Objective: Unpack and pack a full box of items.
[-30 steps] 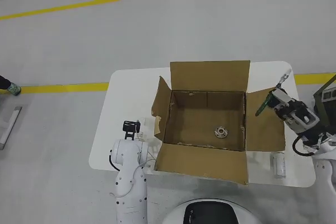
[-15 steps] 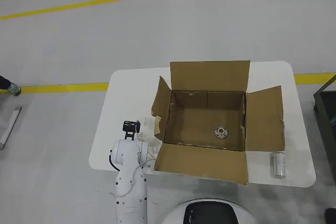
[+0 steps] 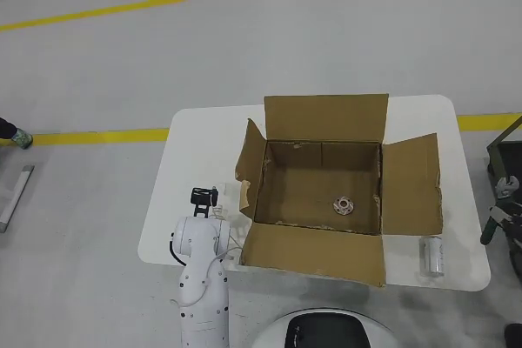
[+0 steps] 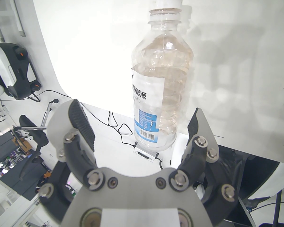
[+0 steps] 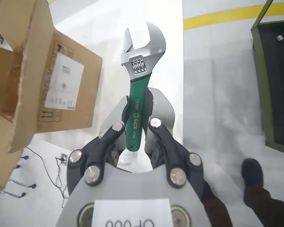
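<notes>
The open cardboard box (image 3: 322,113) stands on the white table (image 3: 200,139), with a small metal ring (image 3: 341,205) on its floor. My right gripper (image 5: 137,105) is shut on the green handle of an adjustable wrench (image 5: 142,55). In the top view this gripper (image 3: 507,215) hangs past the table's right edge, over the floor. My left gripper (image 4: 136,111) is open, and a clear water bottle (image 4: 161,76) with a white cap lies on its side just beyond its fingertips. In the top view the left gripper (image 3: 204,197) is at the table's front left, beside the box's left flap.
A small pale cylinder (image 3: 431,255) lies on the table by the box's right flap (image 3: 411,187). A dark green metal rack (image 3: 515,161) stands off the table's right side. Cables run along the floor (image 4: 116,124) below the table edge.
My right arm carried the wrench from above the box's right flap out to the right, left the top view, and now shows lower at the right edge. The left arm kept still.
</notes>
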Tool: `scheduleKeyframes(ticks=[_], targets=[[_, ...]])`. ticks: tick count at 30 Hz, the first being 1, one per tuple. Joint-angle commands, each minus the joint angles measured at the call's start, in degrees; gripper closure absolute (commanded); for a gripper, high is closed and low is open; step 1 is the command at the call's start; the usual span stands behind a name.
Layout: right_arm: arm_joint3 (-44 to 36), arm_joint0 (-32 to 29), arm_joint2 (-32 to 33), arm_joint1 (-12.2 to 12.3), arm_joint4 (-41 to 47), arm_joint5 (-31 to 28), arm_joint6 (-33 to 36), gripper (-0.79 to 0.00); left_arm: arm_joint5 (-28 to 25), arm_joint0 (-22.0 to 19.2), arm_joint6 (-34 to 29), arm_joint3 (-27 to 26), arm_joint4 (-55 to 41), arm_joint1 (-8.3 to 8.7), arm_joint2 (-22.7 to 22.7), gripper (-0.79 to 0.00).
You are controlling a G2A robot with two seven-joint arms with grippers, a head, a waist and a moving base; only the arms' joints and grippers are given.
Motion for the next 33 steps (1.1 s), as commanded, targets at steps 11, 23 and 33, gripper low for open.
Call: scheduleKeyframes(ticks=[11,23,33], targets=[[1.8,-1.2,-8.3,1.1,-14.0,-1.6,1.7,0.0,0.0,0.0,0.0,0.0,0.0,0.0,0.0,-0.785],[6.9,-0.3,-13.0,1.8,-19.1,0.1,0.6,0.0,0.0,0.0,0.0,0.0,0.0,0.0,0.0,-0.785],[10.5,1.6,-15.2,2.4,-20.9,0.4,-0.5,0.0,0.0,0.0,0.0,0.0,0.0,0.0,0.0,-0.785]])
